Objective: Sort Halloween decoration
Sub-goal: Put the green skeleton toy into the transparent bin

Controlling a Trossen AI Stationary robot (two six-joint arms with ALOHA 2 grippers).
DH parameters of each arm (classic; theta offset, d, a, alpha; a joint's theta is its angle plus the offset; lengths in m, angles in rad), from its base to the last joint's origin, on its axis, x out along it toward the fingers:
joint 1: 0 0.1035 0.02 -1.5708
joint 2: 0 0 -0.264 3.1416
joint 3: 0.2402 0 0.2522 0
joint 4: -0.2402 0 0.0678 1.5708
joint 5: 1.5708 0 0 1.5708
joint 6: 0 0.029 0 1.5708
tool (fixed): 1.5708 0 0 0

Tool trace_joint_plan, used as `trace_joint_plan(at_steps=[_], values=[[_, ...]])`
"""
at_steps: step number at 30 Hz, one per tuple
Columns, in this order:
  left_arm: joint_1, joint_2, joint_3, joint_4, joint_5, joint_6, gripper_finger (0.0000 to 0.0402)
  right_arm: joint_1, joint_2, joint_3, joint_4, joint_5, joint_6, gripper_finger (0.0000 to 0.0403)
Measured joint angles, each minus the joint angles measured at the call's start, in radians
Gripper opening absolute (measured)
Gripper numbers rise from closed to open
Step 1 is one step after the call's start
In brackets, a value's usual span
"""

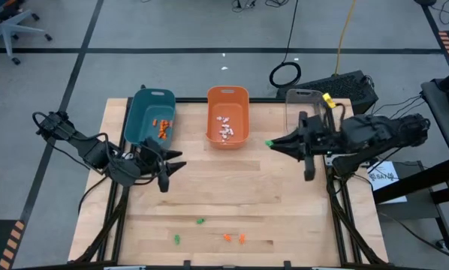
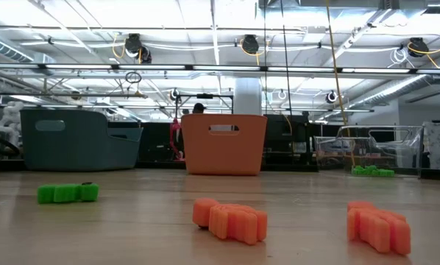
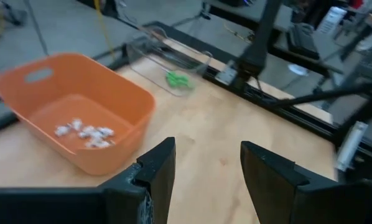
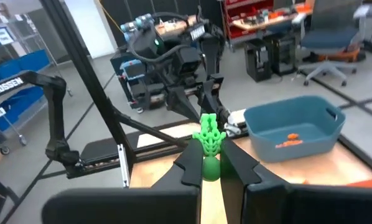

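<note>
My right gripper (image 1: 273, 142) hangs above the table between the orange bin (image 1: 227, 116) and the clear bin (image 1: 307, 109), shut on a small green trinket (image 4: 209, 135). My left gripper (image 1: 172, 166) hovers open near the teal bin (image 1: 151, 116) with nothing between its fingers (image 3: 158, 171). Loose trinkets lie near the table's front edge: two green (image 1: 200, 221) (image 1: 176, 239) and two orange (image 1: 227, 237) (image 1: 242, 238). White trinkets (image 3: 85, 132) lie in the orange bin, orange ones (image 4: 292, 140) in the teal bin and green ones (image 3: 178, 79) in the clear bin. My right gripper pinches the green trinket's rounded lower end (image 4: 209, 165) between its two fingertips. The fingers reach roughly level toward the table's left. The rest of the trinket sticks out past the fingertips, and the trinket is lifted clear of the table.
The three bins stand in a row along the table's far edge. Bare wood (image 1: 232, 187) spreads across the table's middle between the arms. In the low view, the green trinket (image 2: 68, 193) and two orange ones (image 2: 229, 218) (image 2: 378, 224) lie close to the camera.
</note>
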Motion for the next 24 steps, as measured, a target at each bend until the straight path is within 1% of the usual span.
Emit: trace_joint_plan(at_steps=[4,7,9,12,17,19,20,22,24], values=[[0.0,0.0,0.0,0.0,-0.078,0.022,0.018,-0.001,-0.053,0.0,-0.015,0.008,-0.063,0.0008],[0.005,0.0,0.0,0.001,-0.162,0.058,0.018,-0.001,-0.094,0.0,-0.078,0.076,-0.097,0.0008],[0.02,0.0,0.0,0.002,-0.192,0.108,0.018,-0.001,-0.121,0.0,-0.142,0.11,-0.115,0.0008],[0.049,0.0,0.0,0.002,-0.198,0.146,0.018,-0.001,-0.158,0.0,-0.236,0.177,-0.137,0.0008],[0.109,0.0,0.0,0.017,-0.191,0.144,0.018,-0.002,-0.209,0.0,-0.393,0.3,-0.123,0.0008],[0.137,0.0,0.0,0.025,-0.19,0.144,0.018,-0.002,-0.221,0.0,-0.46,0.352,-0.063,0.0009],[0.151,0.0,0.0,0.029,-0.19,0.144,0.018,-0.002,-0.224,0.0,-0.498,0.394,-0.008,0.0009],[0.179,0.0,0.0,0.028,-0.183,0.144,0.018,-0.013,-0.225,0.0,-0.563,0.492,0.135,0.0008],[0.212,0.0,0.0,0.028,-0.161,0.152,0.018,-0.035,-0.221,0.0,-0.641,0.546,0.292,0.0008]])
